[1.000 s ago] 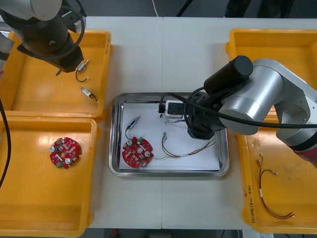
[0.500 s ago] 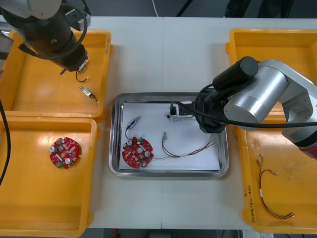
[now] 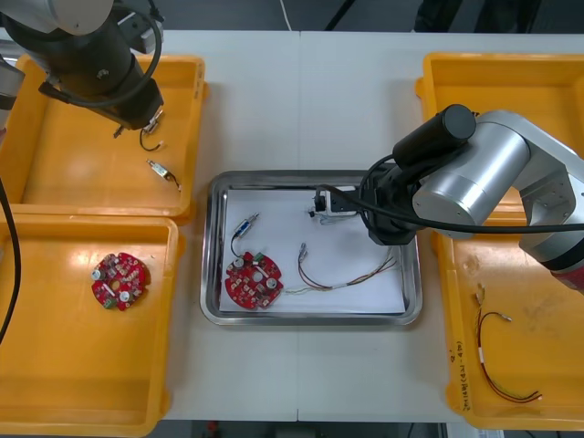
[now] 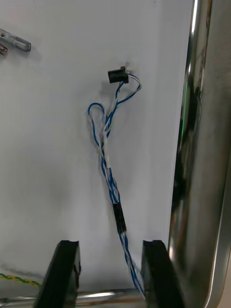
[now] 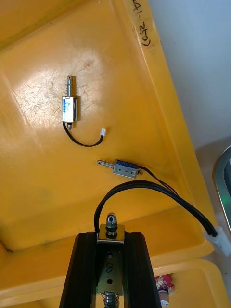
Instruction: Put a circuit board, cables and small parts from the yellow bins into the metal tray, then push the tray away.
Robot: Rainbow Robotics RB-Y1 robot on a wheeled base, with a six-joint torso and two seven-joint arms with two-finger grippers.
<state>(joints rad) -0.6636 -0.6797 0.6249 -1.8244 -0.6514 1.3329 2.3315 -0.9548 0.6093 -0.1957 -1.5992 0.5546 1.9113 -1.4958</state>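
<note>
Left gripper (image 5: 110, 238) hangs over the far yellow bin (image 5: 38, 183) on the left side, fingers clamped on a small metal part (image 5: 110, 224) trailing a looped black cable (image 5: 144, 186). Right gripper (image 4: 109, 274) is low inside the metal tray (image 3: 207, 265), fingers spread apart, the blue and white cable (image 4: 119, 217) lying between them on the white floor. A circuit board (image 3: 254, 281) lies in the tray too.
</note>
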